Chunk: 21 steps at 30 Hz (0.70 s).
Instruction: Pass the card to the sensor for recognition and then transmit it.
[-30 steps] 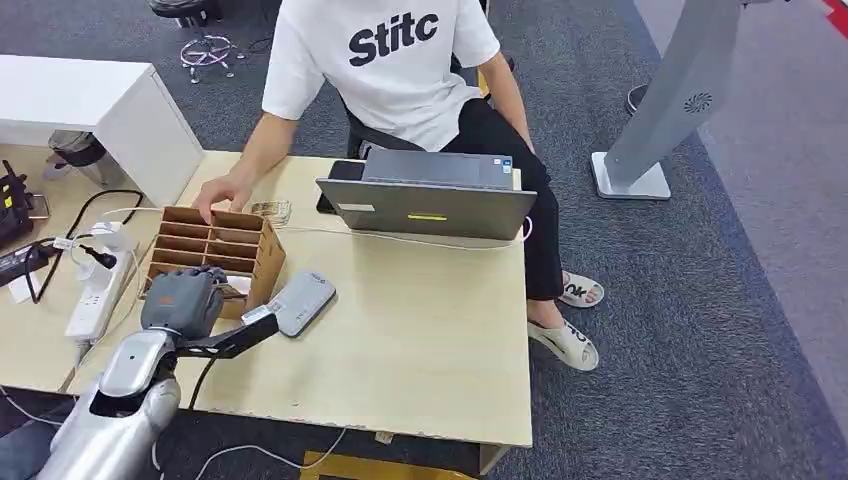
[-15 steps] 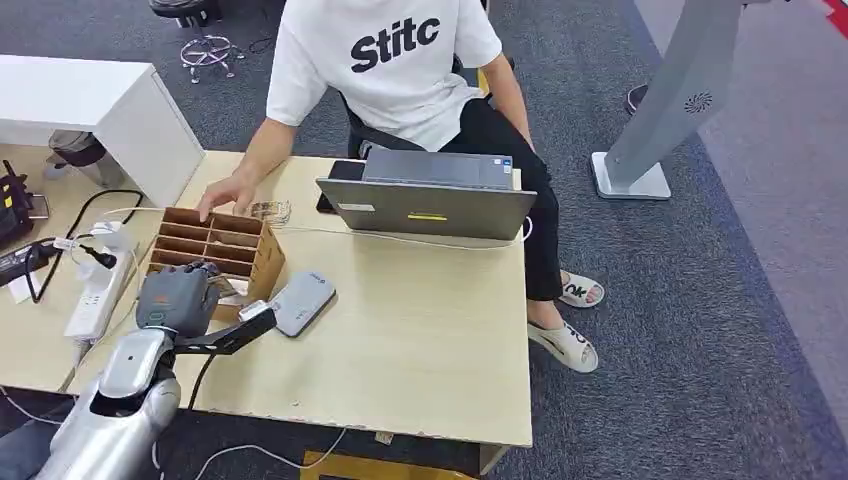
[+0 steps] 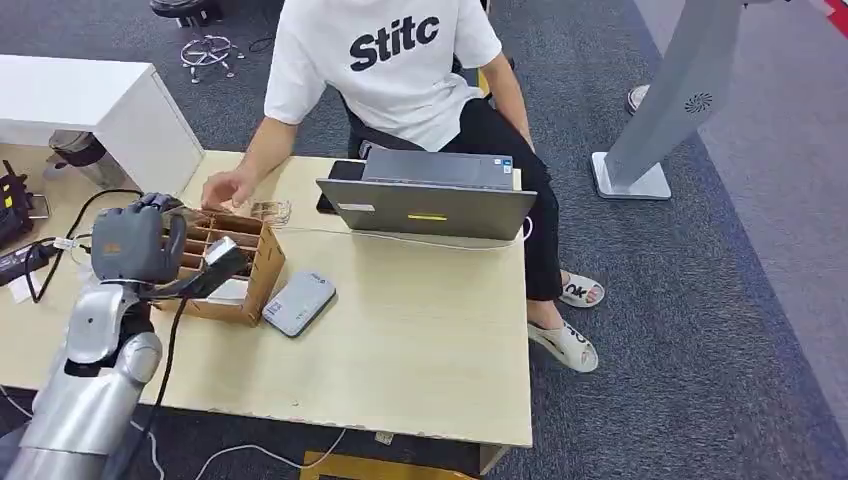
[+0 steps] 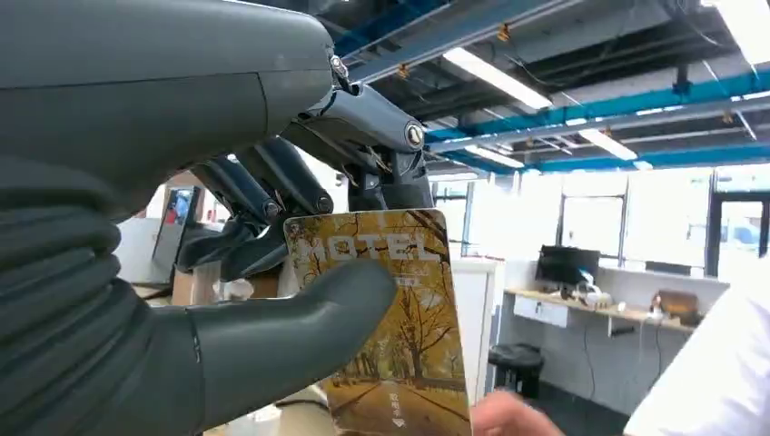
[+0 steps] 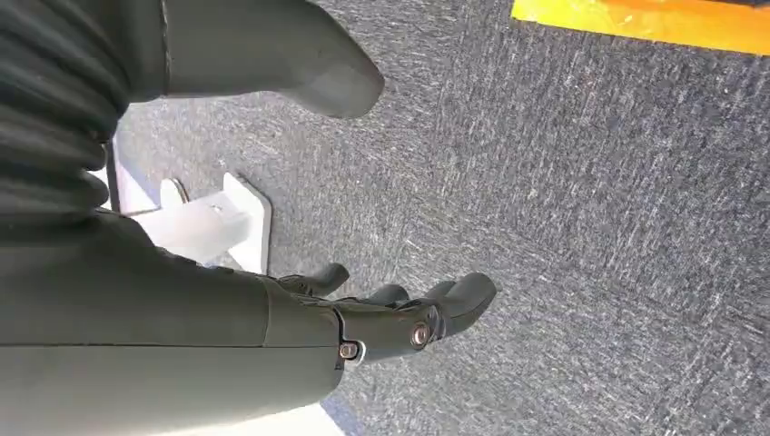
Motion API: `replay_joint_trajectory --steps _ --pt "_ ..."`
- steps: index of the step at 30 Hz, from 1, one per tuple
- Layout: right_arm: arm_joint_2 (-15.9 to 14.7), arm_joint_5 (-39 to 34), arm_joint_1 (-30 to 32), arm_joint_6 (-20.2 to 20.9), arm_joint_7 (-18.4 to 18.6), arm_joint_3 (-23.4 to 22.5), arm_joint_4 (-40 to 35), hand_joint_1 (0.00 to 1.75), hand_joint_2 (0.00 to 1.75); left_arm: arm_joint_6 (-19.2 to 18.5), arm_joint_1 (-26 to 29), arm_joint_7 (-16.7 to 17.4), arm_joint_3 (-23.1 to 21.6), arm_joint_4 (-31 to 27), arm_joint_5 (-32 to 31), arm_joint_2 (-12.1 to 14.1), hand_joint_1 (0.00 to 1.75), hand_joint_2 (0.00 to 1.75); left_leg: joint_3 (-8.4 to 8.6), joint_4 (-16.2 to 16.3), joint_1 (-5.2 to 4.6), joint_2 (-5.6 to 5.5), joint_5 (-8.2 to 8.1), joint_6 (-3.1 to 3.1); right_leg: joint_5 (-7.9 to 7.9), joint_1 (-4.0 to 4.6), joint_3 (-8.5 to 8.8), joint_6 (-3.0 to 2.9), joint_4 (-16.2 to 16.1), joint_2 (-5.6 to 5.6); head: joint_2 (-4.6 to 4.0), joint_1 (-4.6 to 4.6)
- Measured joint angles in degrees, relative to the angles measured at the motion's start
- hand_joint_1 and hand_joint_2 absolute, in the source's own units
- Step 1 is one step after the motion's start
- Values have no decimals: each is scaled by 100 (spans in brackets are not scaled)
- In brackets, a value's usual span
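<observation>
My left hand [image 3: 135,245] is raised above the near end of the brown cardboard slot box [image 3: 258,262]. In the left wrist view this hand [image 4: 227,300] pinches a hotel card [image 4: 399,345] printed with yellow autumn trees between the thumb and the dark fingers. The grey card sensor [image 3: 298,302] lies flat on the table just right of the box, below and to the right of the hand. My right hand [image 5: 300,318] hangs over grey carpet with its fingers apart and nothing in it.
A person in a white shirt sits across the table, one hand [image 3: 228,188] at the far edge of the box. A grey laptop [image 3: 430,205] stands behind the sensor. A white power strip [image 3: 95,285] and cables lie left of the box. Bare tabletop [image 3: 420,340] extends to the right.
My left hand has risen from the box's near slots and moved up and leftward, carrying the card. The person's hand and the sensor stay where they were.
</observation>
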Motion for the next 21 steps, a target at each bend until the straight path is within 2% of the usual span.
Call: replay_joint_trajectory --steps 7,12,19,20,21 --pt "0 70 -1 0 20 0 0 0 175 -18 -390 18 107 -87 15 98 175 175 -1 0 1 0 0 0 0 1 -2 0 0 -1 0 0" --pt "0 98 -3 -9 -15 0 0 0 175 -79 -948 140 105 278 -341 256 175 175 0 0 1 0 3 -4 2 1 0 -1 0 1 0 0" --pt "0 105 -10 9 28 0 0 0 175 103 -1084 129 85 496 -509 227 175 175 -1 0 0 0 3 -4 1 0 -2 -1 0 0 0 -4" --pt "0 107 -13 9 50 0 0 0 175 116 -1084 127 74 505 -527 221 59 175 -1 0 0 0 3 -4 1 0 -2 -1 0 0 0 0" --pt "0 109 -14 11 63 0 0 0 175 142 -1079 116 59 505 -525 208 0 175 -1 0 0 1 3 -4 1 0 -2 -1 0 1 0 -4"
